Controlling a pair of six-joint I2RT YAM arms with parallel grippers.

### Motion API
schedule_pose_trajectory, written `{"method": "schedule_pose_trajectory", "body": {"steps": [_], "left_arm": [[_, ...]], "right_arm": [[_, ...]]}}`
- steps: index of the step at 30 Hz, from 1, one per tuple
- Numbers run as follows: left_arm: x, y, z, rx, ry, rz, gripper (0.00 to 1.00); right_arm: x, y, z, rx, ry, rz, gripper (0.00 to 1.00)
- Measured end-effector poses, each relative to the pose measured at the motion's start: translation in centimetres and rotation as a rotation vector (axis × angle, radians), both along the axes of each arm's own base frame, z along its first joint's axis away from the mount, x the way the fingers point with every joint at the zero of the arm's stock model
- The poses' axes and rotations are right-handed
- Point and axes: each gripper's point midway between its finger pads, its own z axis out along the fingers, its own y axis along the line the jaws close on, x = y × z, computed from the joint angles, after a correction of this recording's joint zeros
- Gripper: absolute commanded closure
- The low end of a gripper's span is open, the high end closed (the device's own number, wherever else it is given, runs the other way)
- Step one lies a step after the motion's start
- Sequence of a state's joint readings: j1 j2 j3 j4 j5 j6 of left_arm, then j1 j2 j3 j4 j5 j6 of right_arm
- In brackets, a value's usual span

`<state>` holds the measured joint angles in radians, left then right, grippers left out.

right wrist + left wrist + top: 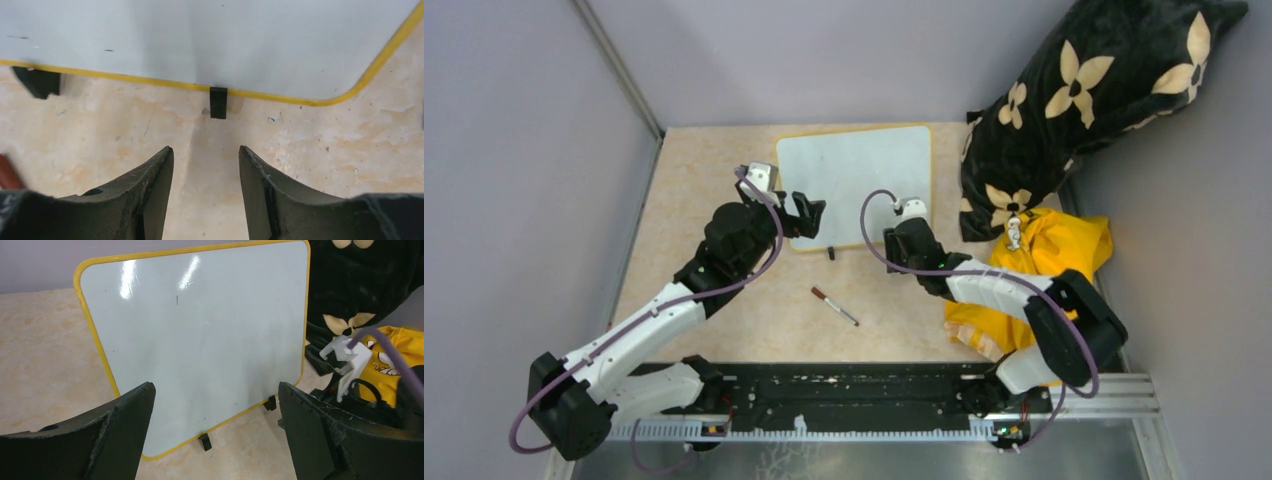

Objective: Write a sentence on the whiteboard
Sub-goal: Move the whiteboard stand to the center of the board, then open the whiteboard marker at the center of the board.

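Note:
The whiteboard [854, 170] stands tilted at the back of the table, with a yellow frame and black feet. Its face is blank apart from tiny specks, and no sentence shows on it. It also fills the left wrist view [200, 330] and the top of the right wrist view [200, 35]. My left gripper [812, 217] is open and empty at the board's lower left corner, its jaws wide [215, 390]. My right gripper [914, 222] is open and empty just before the board's lower right edge [205, 148], facing one foot [218, 102]. A marker [834, 306] lies on the table in front of the board.
A black pillow with cream flowers [1084, 100] leans at the back right. A yellow cloth [1054, 250] lies under my right arm. Grey walls close in the left, back and right. A black rail [844, 395] runs along the near edge.

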<state>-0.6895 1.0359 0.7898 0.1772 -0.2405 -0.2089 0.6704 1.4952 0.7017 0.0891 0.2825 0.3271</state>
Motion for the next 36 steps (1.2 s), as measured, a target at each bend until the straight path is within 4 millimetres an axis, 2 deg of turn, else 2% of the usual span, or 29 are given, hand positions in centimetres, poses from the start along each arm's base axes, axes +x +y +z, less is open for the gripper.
{"method": "schedule_pose_trajectory", "body": {"steps": [3, 6, 8, 10, 14, 20, 22, 27, 36], "left_arm": [[-0.1, 0.0, 0.1, -0.002, -0.002, -0.003, 0.01], [-0.1, 0.0, 0.2, -0.005, -0.005, -0.007, 0.01], [-0.2, 0.0, 0.4, -0.007, -0.008, -0.006, 0.01], [-0.3, 0.1, 0.6, -0.011, -0.013, -0.006, 0.01], [-0.5, 0.7, 1.2, -0.023, -0.030, 0.014, 0.01], [-0.7, 3.3, 2.5, -0.065, -0.065, 0.125, 0.01], [-0.7, 4.1, 2.9, -0.090, -0.073, 0.166, 0.01], [-0.8, 5.2, 2.5, -0.123, -0.079, 0.222, 0.01], [-0.7, 5.6, 2.1, -0.118, -0.074, 0.243, 0.01]], "right_arm": [[-1.4, 0.0, 2.3, 0.026, -0.034, 0.026, 0.46], [-2.5, 1.0, 5.3, 0.070, -0.090, 0.074, 0.45], [-3.6, 2.3, 7.0, 0.098, -0.126, 0.129, 0.45], [-5.1, 4.1, 7.8, 0.118, -0.141, 0.202, 0.46], [-7.7, 6.8, 6.9, 0.119, -0.107, 0.314, 0.47], [-10.0, 9.5, 3.0, 0.062, -0.030, 0.399, 0.49], [-10.6, 10.4, 2.3, 0.055, -0.017, 0.428, 0.49], [-10.6, 12.6, 1.7, 0.074, -0.002, 0.460, 0.50], [-10.3, 15.8, 1.1, 0.056, 0.057, 0.529, 0.51]]}}
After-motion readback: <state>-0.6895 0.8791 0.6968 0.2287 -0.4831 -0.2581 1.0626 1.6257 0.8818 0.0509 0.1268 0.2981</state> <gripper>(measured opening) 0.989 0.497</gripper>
